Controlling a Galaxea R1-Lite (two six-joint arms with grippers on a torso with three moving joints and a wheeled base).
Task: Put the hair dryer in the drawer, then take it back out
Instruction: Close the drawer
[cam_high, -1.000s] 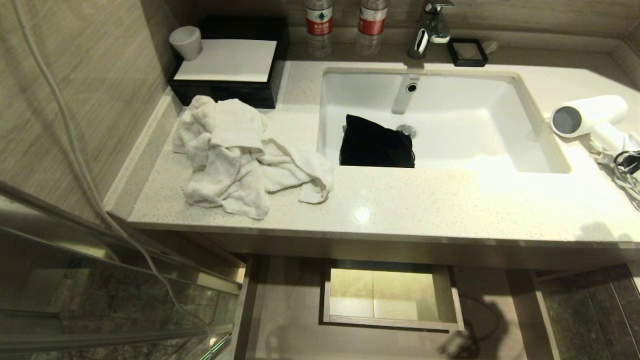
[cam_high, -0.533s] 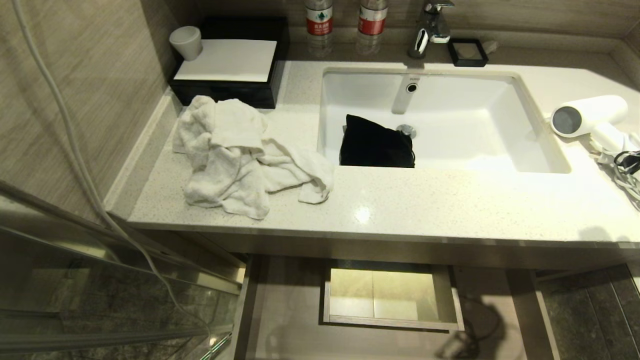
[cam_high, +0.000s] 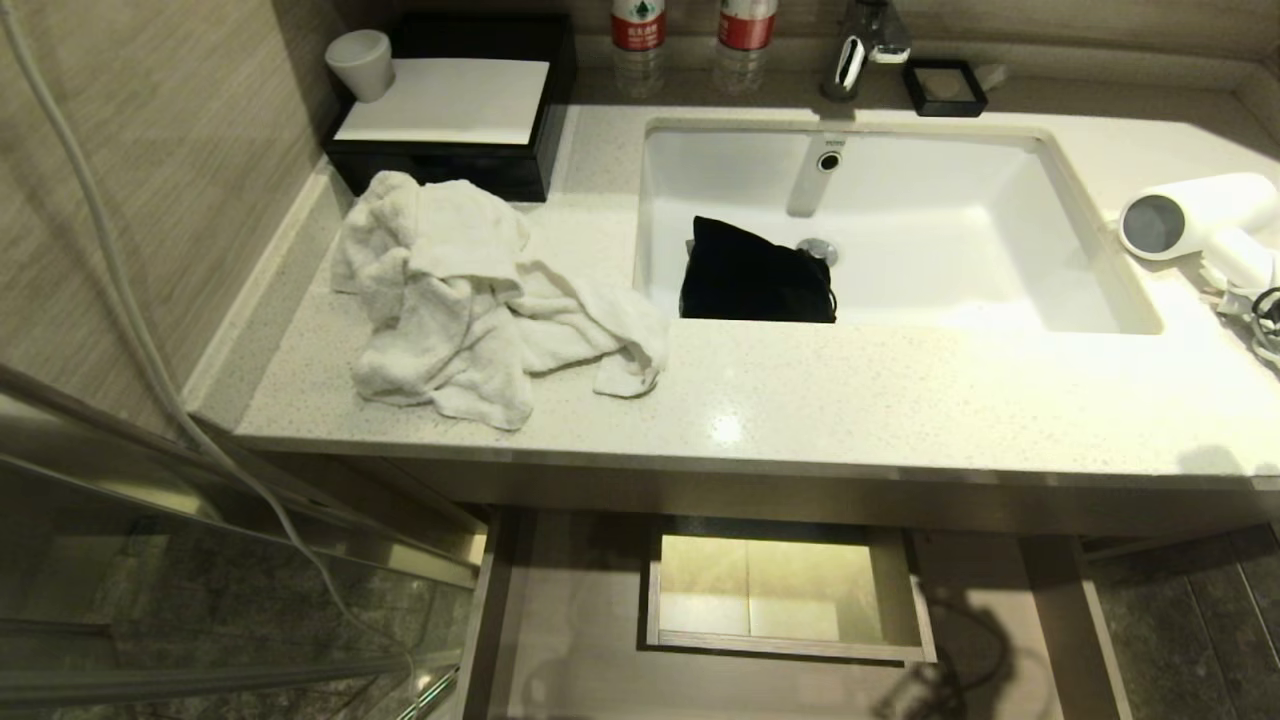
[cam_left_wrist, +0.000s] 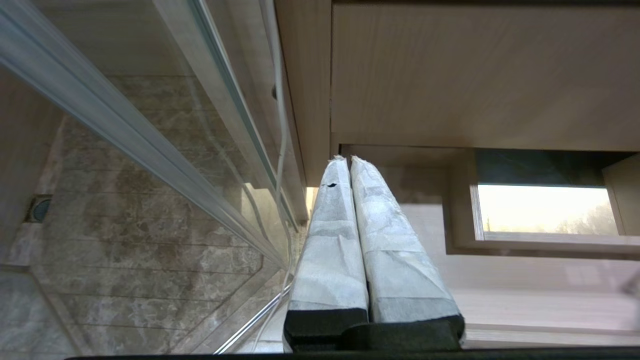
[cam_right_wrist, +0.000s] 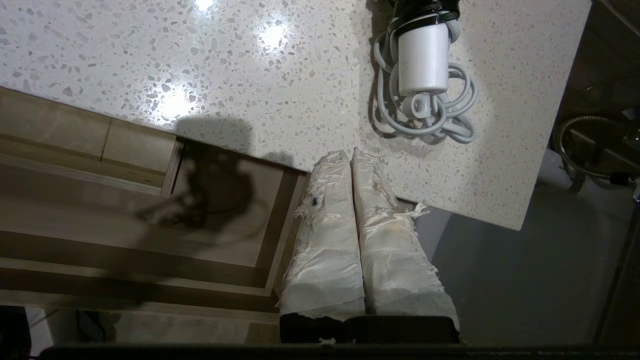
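**Status: Drawer Open, Hair Dryer Not Yet Picked Up**

The drawer (cam_high: 560, 620) stands pulled out below the tabletop (cam_high: 850, 400). The hair dryer (cam_high: 1195, 215) lies on the tabletop at the right of the sink (cam_high: 1100, 270), so judging from this layout, neither the placing step nor the retrieval step is complete. Grasping, lowering into the drawer, releasing and lifting back out all remain.

The right hand (cam_right_wrist: 350, 155) has its fingers pressed together and holds nothing. It hangs over the front edge of the tabletop; the hair dryer's handle end and its coiled cord (cam_right_wrist: 425, 110) lie just ahead of the fingertips, apart from them. The open drawer sits to one side of this hand, lower down.

The left hand (cam_left_wrist: 347, 160) also has its fingers pressed together, empty, parked low beside the glass shower panel (cam_left_wrist: 150, 150), with the drawer ahead of it.

Containers:
- Drawer: no loose items visible; only the boxed cutout (cam_high: 785, 590) at mid-back.
- Sink: holds a black pouch (cam_high: 755, 275) beside the drain.
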